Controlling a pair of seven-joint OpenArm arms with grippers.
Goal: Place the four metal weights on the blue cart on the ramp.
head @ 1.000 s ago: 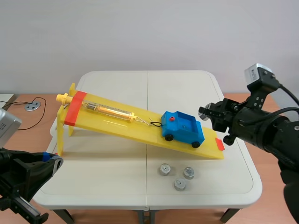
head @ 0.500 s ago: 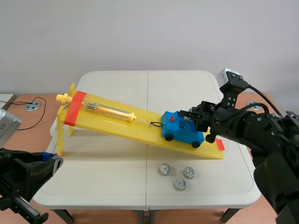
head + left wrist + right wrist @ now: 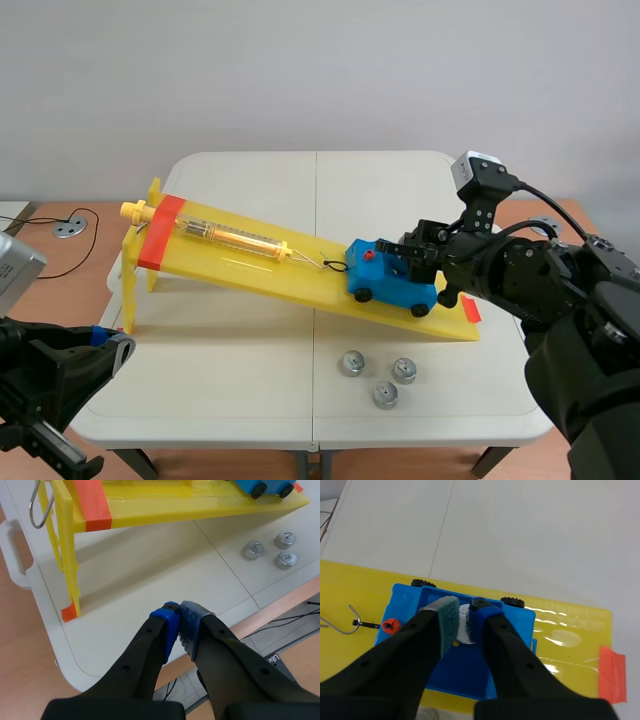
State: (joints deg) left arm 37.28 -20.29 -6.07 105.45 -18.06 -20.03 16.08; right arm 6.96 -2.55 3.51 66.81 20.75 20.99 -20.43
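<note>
From between my arms I see the yellow ramp (image 3: 250, 262) slanting across the white tabletop (image 3: 240, 340), its high end by the left edge and its low end by the right edge. The blue cart (image 3: 392, 280) stands on the ramp's lower part, hooked by a black cord to the spring scale (image 3: 235, 237) that lies further up the slope. My right claw (image 3: 415, 256) hangs right over the cart's open bed. Three metal weights (image 3: 403, 371) lie in a loose cluster on the tabletop near the front edge, just ahead of the ramp's low end. My left claw (image 3: 108, 347) sits low, off the front left corner. Past my left wrist, my left claw (image 3: 178, 611) is pressed together with nothing in it, its blue pads meeting over the tabletop's edge. Ahead of it stand the ramp's legs (image 3: 70, 560) and an orange strip (image 3: 92, 502) across the slope. The three metal weights (image 3: 254, 549) rest well ahead on the bare tabletop (image 3: 150, 560), and the wheels of the blue cart (image 3: 265, 487) just show beyond the ramp (image 3: 200, 507). Past my right wrist, my right claw (image 3: 465, 612) has let go of the fourth weight (image 3: 465, 627), a small silver disc that shows between its parted pads, down inside the bed of the blue cart (image 3: 455, 670). The cart sits squarely on the ramp (image 3: 570, 630), with its red knob (image 3: 391, 626) and hook on the uphill side.
</note>
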